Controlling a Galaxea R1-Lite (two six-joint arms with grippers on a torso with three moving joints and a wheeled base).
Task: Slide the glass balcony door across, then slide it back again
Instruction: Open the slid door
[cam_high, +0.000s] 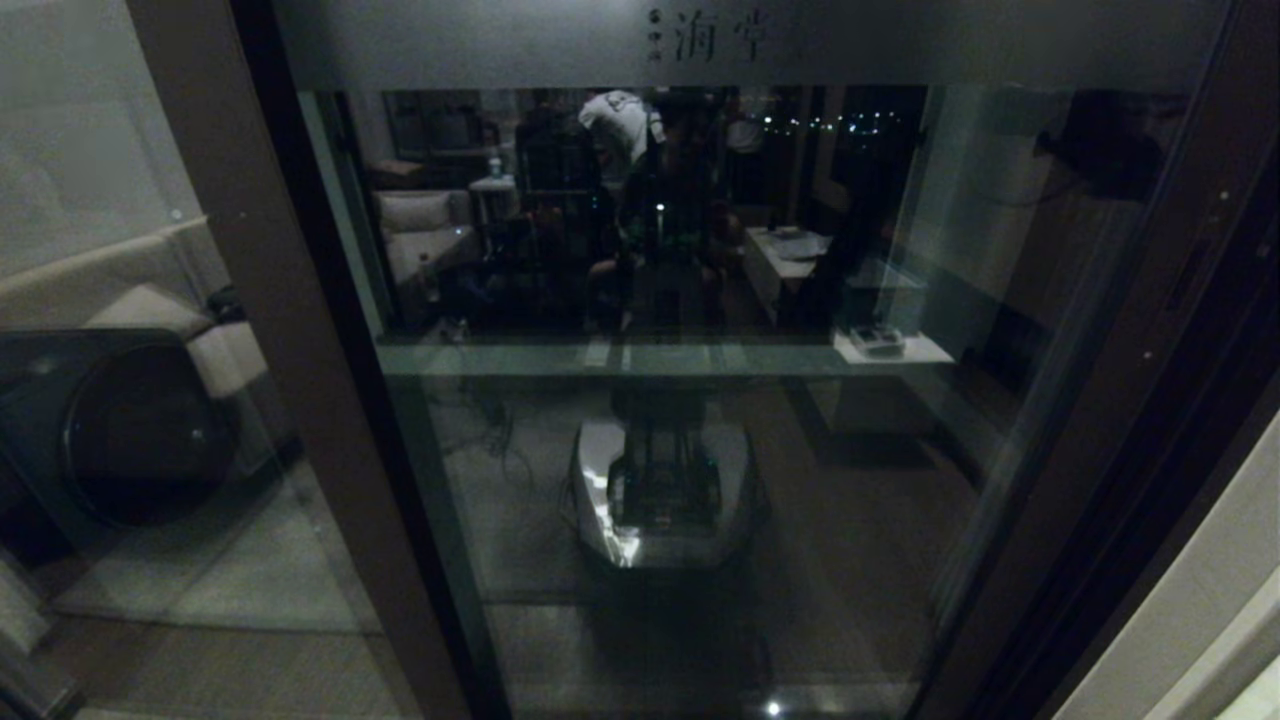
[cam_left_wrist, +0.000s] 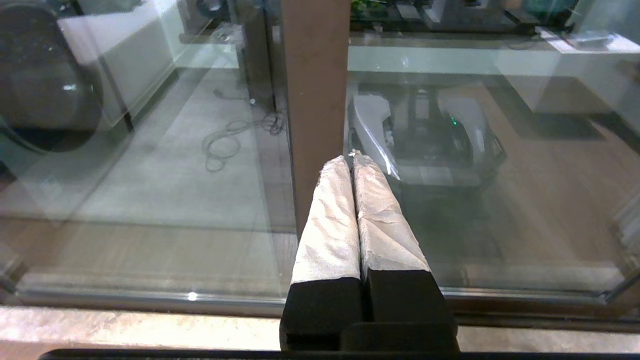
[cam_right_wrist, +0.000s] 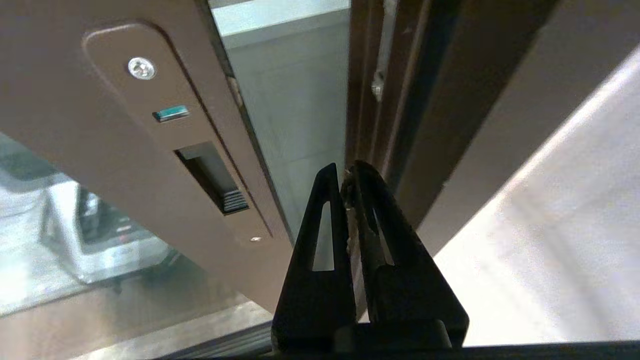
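Observation:
The glass balcony door (cam_high: 700, 300) fills the head view, with its frosted top strip and Chinese characters (cam_high: 720, 38). Neither arm shows there. Its handle-side upright (cam_right_wrist: 100, 125) carries a recessed slot handle (cam_right_wrist: 212, 177) with a screw (cam_right_wrist: 141, 68). A narrow gap (cam_right_wrist: 300, 100) lies between this upright's edge and the door jamb (cam_right_wrist: 380, 90). My right gripper (cam_right_wrist: 345, 170) is shut, empty, its tips pointing at that gap beside the handle. My left gripper (cam_left_wrist: 350, 157), its fingers wrapped in pale tape, is shut and empty just before the door's other brown upright (cam_left_wrist: 315, 90).
Left of the door is a plain brown-framed glass panel (cam_high: 130, 450) with a dark round-fronted appliance (cam_high: 130, 430) behind it. A pale wall (cam_high: 1200, 620) flanks the jamb on the right. A stone sill and floor track (cam_left_wrist: 125, 325) run below. The glass reflects my base (cam_high: 660, 490).

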